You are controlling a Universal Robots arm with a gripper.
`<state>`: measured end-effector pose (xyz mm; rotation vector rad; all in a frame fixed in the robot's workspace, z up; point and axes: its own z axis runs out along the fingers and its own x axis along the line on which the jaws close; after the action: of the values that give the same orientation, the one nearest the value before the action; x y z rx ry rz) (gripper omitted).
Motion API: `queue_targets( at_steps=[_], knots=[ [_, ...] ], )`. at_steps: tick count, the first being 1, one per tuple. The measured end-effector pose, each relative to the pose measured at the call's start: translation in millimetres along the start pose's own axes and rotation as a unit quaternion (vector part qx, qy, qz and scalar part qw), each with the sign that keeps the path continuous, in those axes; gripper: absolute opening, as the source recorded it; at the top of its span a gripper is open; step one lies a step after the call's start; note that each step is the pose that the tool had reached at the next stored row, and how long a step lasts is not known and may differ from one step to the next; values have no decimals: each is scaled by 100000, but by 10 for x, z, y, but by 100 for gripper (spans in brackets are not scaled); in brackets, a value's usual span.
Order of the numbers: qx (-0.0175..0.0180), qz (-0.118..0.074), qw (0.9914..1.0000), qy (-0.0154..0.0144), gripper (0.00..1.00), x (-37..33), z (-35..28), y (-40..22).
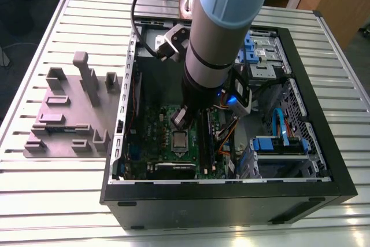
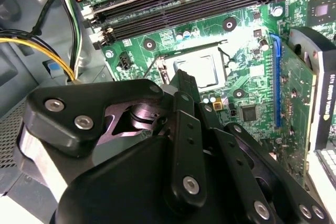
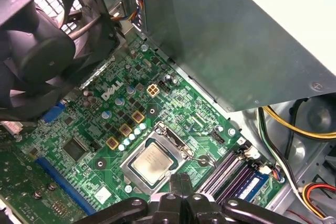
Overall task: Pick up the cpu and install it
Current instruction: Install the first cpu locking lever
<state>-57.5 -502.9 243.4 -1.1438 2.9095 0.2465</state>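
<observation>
The cpu (image 1: 180,139) lies flat in the metal-framed socket on the green motherboard (image 1: 153,137), inside the open computer case. It shows in both wrist views as a silvery square chip (image 2: 200,70) (image 3: 152,162). My gripper (image 1: 178,118) hangs just above the board beside the socket. Its two black fingers (image 3: 181,182) are pressed together with nothing between them. In the second wrist view the gripper (image 2: 185,83) has its tips at the socket's edge and covers part of the frame. I cannot tell whether the tips touch the board.
A black fan (image 3: 37,40) and the large grey box (image 3: 236,35) stand close around the socket. Memory slots (image 2: 184,3), a graphics card (image 2: 315,87) and loose cables (image 3: 294,129) border it. A grey fixture plate (image 1: 69,108) lies outside the case (image 1: 231,201) on the exterior view's left.
</observation>
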Motion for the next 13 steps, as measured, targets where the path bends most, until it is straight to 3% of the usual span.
queue_targets(
  at_steps=[8,13],
  knots=[
    [22,-46,100000,-13,10,-8,-34,5],
    [26,-41,100000,-29,10,-92,-29,-15]
  ],
)
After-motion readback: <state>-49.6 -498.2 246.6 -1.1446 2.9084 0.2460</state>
